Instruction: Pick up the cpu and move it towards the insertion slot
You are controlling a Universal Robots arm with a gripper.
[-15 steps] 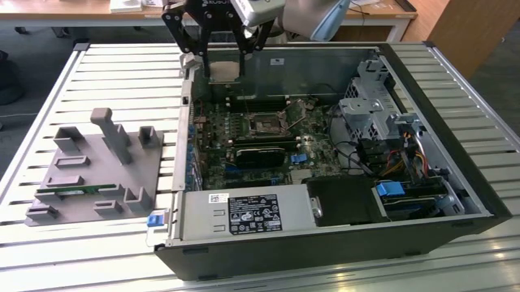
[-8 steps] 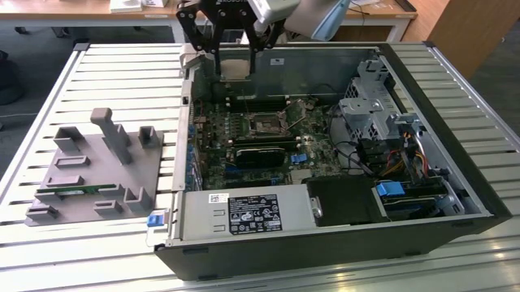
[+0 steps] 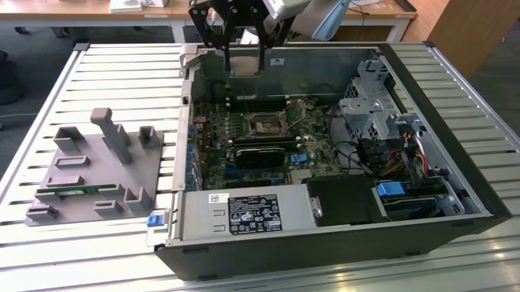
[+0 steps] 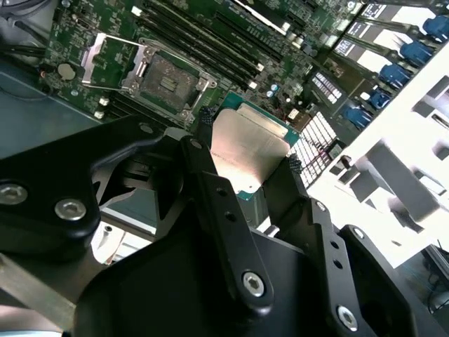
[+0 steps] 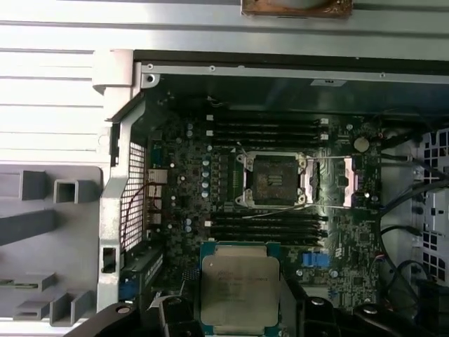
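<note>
While the gripper (image 4: pixel 245 165) hangs above the open computer case (image 3: pixel 455 182), its two black fingers (image 4: pixel 210 175) are clamped on opposite edges of the cpu (image 5: pixel 240 284), silver top showing in both wrist views. Held clear of the motherboard (image 5: pixel 182 182), the chip sits near the insertion slot (image 5: pixel 272 180), whose metal frame stands flipped open.

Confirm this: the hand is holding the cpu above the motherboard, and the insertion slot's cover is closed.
Not quite. The hand does hold the cpu above the motherboard, but the insertion slot is open, its cover flipped aside, as the first wrist view shows.
</note>
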